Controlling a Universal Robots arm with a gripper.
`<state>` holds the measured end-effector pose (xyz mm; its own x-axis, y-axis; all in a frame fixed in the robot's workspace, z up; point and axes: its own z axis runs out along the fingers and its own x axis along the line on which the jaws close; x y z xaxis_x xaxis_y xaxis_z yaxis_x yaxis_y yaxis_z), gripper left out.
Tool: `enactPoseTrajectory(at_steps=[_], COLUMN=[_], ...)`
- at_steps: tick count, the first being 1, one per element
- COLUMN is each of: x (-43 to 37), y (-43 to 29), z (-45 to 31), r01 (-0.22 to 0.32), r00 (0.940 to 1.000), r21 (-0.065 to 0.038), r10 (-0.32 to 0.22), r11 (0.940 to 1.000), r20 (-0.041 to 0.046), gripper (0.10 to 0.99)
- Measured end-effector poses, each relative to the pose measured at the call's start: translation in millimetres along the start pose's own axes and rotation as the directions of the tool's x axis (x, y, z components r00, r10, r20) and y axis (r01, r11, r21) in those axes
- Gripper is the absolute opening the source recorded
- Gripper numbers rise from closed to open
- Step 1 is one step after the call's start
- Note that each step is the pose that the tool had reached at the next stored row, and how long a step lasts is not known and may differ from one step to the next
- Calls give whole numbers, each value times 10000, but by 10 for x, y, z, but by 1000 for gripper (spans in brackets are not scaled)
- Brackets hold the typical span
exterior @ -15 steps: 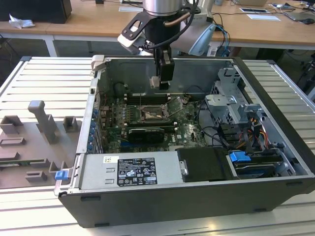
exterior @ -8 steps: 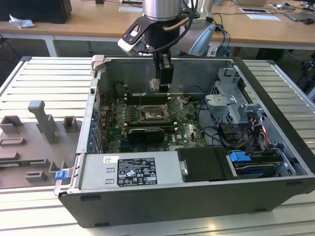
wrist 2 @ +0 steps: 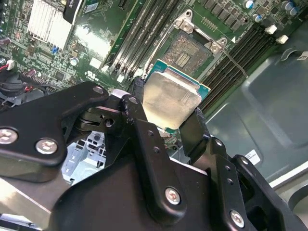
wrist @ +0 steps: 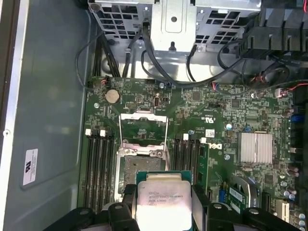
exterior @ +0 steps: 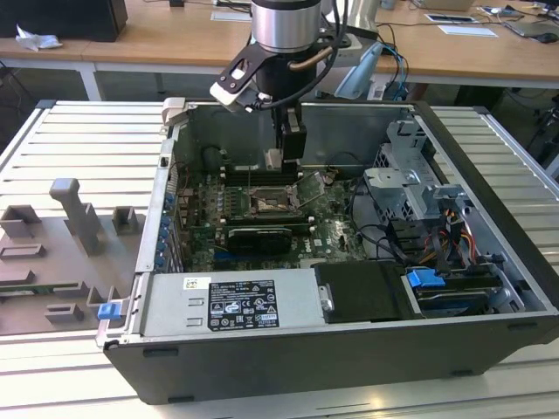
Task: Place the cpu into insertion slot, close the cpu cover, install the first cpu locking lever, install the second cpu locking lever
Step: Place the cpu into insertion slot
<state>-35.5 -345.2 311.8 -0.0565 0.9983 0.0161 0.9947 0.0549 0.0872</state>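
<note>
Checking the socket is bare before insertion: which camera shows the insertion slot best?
The second wrist view: the insertion slot lies open, nearly whole, beyond the cpu. In the first wrist view the cpu hides part of it; the exterior view shows it far off, small.

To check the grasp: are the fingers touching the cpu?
Touching. In the second wrist view, the fingers press against opposite edges of the cpu, with no gap.

The cpu (wrist 2: 171, 98) is silvery-beige, green-edged; the motherboard (wrist: 202, 110) is green, its heatsink (wrist: 256, 147) pale and seemingly ribbed; a blue tab (exterior: 425, 281) shows at four o'clock in the exterior view.
</note>
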Motion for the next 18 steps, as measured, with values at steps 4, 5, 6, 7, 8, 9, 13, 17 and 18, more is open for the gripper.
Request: enactPoseTrajectory(at_steps=[4,5,6,7,8,9,13,17,18], x=[0,0,-1,-1,-1,-1,6,6,6], y=[-2,-2,-3,-4,-5,-5,-12,-22,-23], z=[19,25,31,41,51,55,149,244,253], r01=[-1,0,0,0,0,-2,-248,-252,-252], r00=[10000,10000,10000,10000,10000,10000,9997,9997,9997], r21=[0,1,0,0,1,1,-4,-3,-4], r10=[1,0,0,0,0,2,248,252,252], r11=[10000,10000,10000,10000,10000,10000,9997,9997,9997], r20=[0,0,0,0,1,0,21,22,21], gripper=[541,541,541,541,541,541,541,541,541])
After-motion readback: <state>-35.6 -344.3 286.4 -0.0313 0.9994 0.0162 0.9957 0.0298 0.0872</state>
